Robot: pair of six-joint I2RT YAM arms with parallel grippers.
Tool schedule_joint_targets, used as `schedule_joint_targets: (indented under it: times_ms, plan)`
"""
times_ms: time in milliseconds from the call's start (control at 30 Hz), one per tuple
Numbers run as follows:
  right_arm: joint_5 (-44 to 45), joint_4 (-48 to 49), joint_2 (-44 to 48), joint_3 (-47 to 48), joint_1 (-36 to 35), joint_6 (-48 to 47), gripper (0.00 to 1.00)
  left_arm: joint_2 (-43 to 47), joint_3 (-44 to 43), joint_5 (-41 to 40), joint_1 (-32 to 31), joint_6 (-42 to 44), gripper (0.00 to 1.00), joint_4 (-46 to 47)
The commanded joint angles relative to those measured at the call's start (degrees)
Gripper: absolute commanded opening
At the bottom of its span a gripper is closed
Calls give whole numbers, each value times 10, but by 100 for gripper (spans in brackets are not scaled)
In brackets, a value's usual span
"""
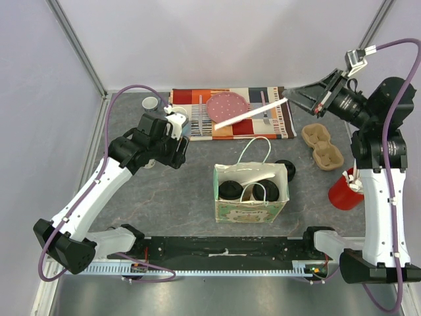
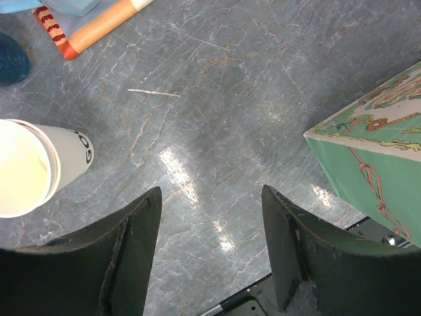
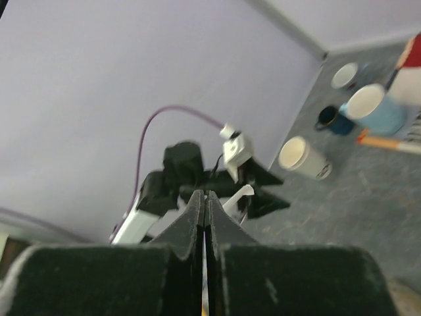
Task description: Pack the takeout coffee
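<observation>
One cream-white paper cup (image 2: 29,168) with a dark printed mark stands on the table just left of my open, empty left gripper (image 2: 210,191); it also shows in the right wrist view (image 3: 304,158). In the top view my left gripper (image 1: 172,157) hovers left of the green paper bag (image 1: 250,209). A second white cup (image 1: 255,175) and black lids (image 1: 231,189) lie inside the bag. Another black lid (image 1: 287,170) lies by the bag's right side. My right gripper (image 1: 293,98) is raised at the back right, shut on a long white straw-like stick (image 1: 250,114), also seen in the right wrist view (image 3: 239,193).
A patterned placemat (image 1: 276,122) with a pink plate (image 1: 227,105) lies at the back. A cardboard cup carrier (image 1: 322,145) and a red cup (image 1: 343,192) stand at the right. White (image 3: 344,74), navy (image 3: 332,119) and light blue (image 3: 368,108) mugs stand at the back left.
</observation>
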State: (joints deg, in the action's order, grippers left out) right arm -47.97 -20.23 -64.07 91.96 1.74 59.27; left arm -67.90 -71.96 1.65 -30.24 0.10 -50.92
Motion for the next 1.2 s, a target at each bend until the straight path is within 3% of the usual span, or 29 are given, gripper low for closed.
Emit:
schedule_joint_targets:
  times_ms: [0,133,267,400,433,667,867,1000,1100,1133,1167]
  plan:
    - [-122,39,47,-17,-9,53,0,-2,-27,9,3,17,68,5]
    - [-145,-153,42,0,-10,-65,0,-5,-28,9,4,16,68,4]
    - [-149,-280,23,29,-10,-177,0,-7,-29,7,3,17,68,3]
    - [-71,-490,0,71,-14,-371,0,-4,-27,3,3,17,68,4]
    - [-54,-503,-3,73,-14,-385,0,-3,-27,4,3,18,68,4]
    - [-27,-442,28,-10,-30,-359,0,-5,-24,3,3,19,68,4]
    - [1,-272,83,-108,-79,-229,0,-4,-20,-1,3,19,68,4]
    - [34,-271,86,-119,-108,-232,5,-3,-19,-2,4,19,68,4]
    - [43,-280,80,-115,-112,-238,27,-4,-20,-2,4,20,68,4]
    - [43,-285,73,-104,-112,-241,45,-4,-20,-2,4,20,68,5]
    - [45,-299,68,-97,-112,-247,54,-4,-20,-4,4,21,68,5]
